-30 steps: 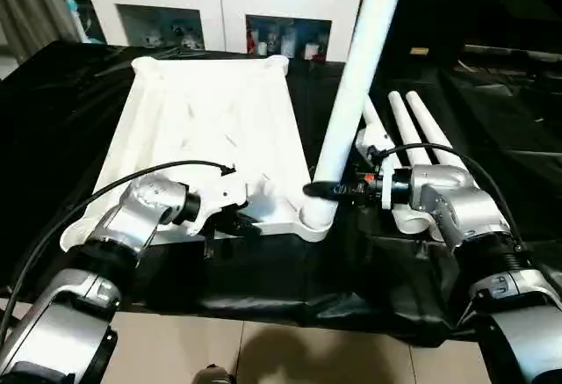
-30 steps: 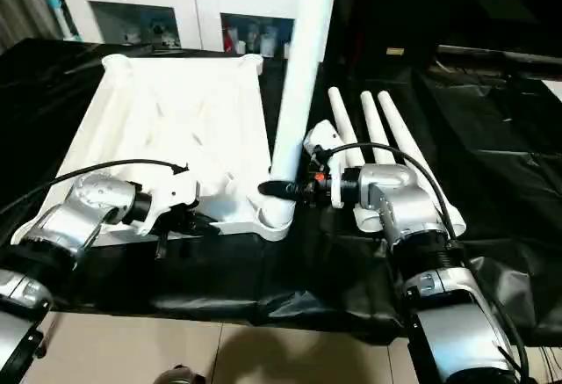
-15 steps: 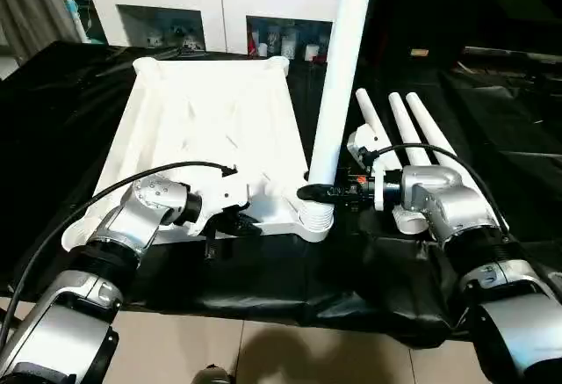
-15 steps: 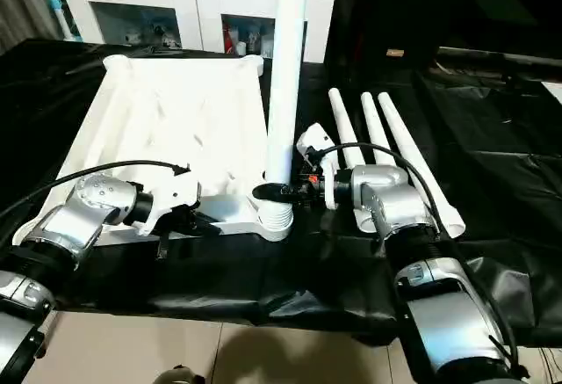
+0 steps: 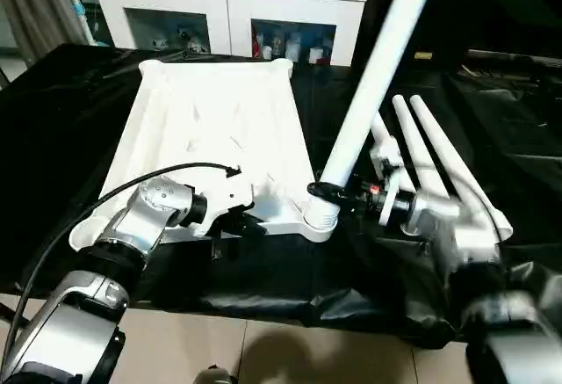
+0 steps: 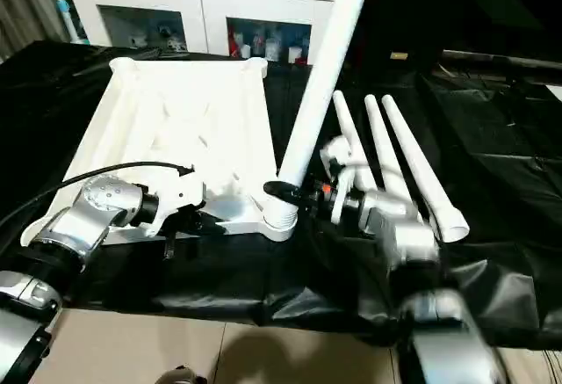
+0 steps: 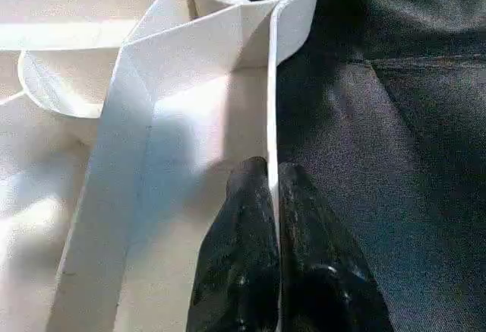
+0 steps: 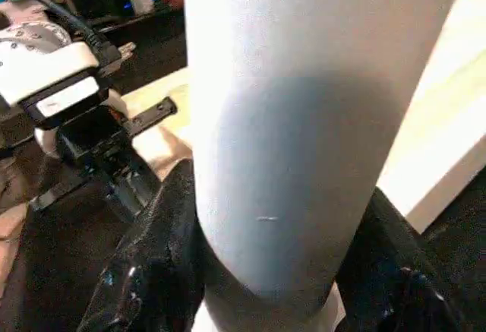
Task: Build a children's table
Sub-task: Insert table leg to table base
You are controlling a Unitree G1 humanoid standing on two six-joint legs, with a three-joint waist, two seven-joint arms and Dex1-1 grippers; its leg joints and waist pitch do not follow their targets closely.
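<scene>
1. White plastic all round: the children's table top (image 5: 211, 134) lies ribs-up on the black-draped tabletop (image 5: 53, 112), and I take its near corner socket (image 5: 318, 217), the corner closest to my right arm, as my landmark.

2. My right gripper (image 5: 327, 192) has its jaws clamped round the foot of one leg (image 5: 373, 85), just above that socket. The leg's lower end sits in the socket.

3. What has changed: half a second ago this leg stood close to upright over the socket; now it leans away from the top, its upper end swung out to my right. A second ago it leaned much the same way, so I am rocking it back and forth.

4. My reading: the leg is entered but probably not fully seated, and the rocking is working it down. I would bring it back upright before pushing harder.

5. My left gripper (image 7: 273, 256) has its jaws pressed together on the thin edge wall of the top, beside the socket, and it has not shifted. It steadies the top.

6. Three more legs (image 5: 439, 160) lie side by side on the cloth beyond the socket, on its right. They are not yet fitted.
</scene>
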